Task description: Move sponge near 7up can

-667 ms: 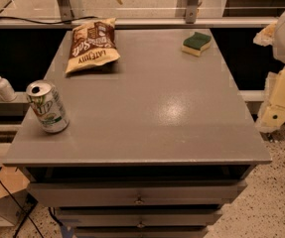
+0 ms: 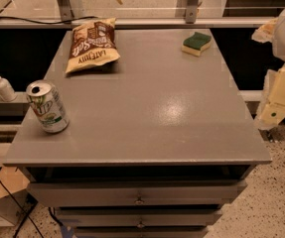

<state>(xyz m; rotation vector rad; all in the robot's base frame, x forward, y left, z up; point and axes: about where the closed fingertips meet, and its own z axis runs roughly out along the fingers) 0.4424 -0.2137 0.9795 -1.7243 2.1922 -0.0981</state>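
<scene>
Currently on record, one grey tabletop (image 2: pixel 147 113) above a stack of drawers (image 2: pixel 139 195).

1. Sponge (image 2: pixel 196 42): lies flat by the far right corner, dark green face up over a pale yellow base. Nothing touches it.
2. 7up can (image 2: pixel 46 106): stands on its base at the left edge, towards the near left corner, silver top showing. It is well apart from the sponge, nearly the whole diagonal of the top between them.
3. Chip bag (image 2: pixel 91 44): brown and cream, lies flat by the far left corner.
4. Pump bottle (image 2: pixel 3 85): small and white, stands off the table on a ledge beyond the left edge.
5. Gripper (image 2: pixel 276 100): pale cream, hangs beyond the right edge, off the tabletop and clear of every item. It has hold of none of the listed items; how far open it is cannot be told.
</scene>
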